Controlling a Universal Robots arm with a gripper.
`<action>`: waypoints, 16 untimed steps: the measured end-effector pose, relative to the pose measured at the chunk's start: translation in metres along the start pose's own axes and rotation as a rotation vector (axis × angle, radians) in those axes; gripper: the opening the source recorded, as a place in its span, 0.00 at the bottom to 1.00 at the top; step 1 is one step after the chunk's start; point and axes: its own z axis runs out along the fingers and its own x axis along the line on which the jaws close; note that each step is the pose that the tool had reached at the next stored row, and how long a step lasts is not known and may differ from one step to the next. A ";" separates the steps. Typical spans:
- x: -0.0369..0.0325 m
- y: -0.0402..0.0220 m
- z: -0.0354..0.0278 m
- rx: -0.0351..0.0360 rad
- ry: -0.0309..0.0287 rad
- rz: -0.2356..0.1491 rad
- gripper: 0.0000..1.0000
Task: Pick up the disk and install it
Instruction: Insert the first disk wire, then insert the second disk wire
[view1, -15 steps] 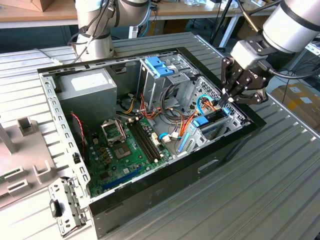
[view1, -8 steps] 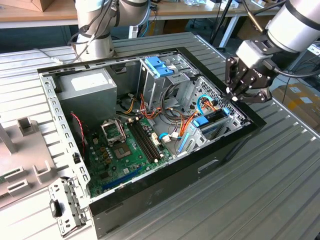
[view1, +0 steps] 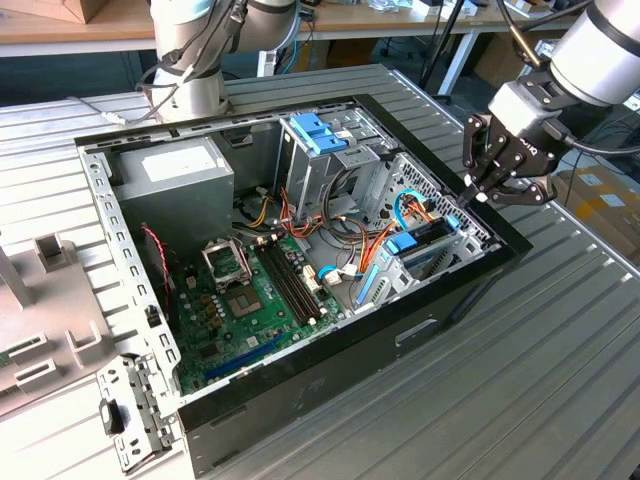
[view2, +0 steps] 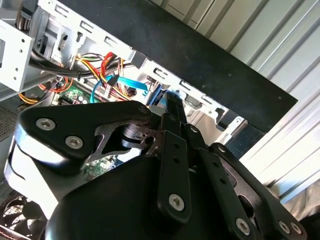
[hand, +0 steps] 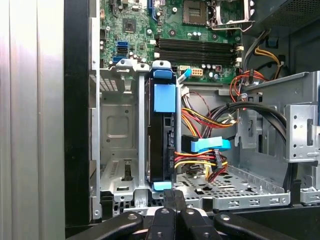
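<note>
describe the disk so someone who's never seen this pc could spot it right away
Start at the open computer case lying on the slatted metal table, and go to its drive cage at the exterior view's right, just below the gripper. The disk stands on edge in that cage's slot. It is the dark slab framed by blue plastic, unlike the empty metal bay beside it.

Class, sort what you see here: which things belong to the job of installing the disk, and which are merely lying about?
Belongs to the job:
the disk, standing on edge in the drive bay
the tool, close by the disk
the blue bracket

Just lying about:
the power supply
the motherboard
the loose metal plate on the table
</note>
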 end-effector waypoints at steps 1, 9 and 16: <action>0.0000 0.0000 0.0000 0.0000 0.0000 0.000 0.11; 0.0004 0.0000 0.0000 0.0000 0.0000 0.000 0.11; 0.0005 0.0114 0.0001 0.0000 -0.0001 0.000 0.11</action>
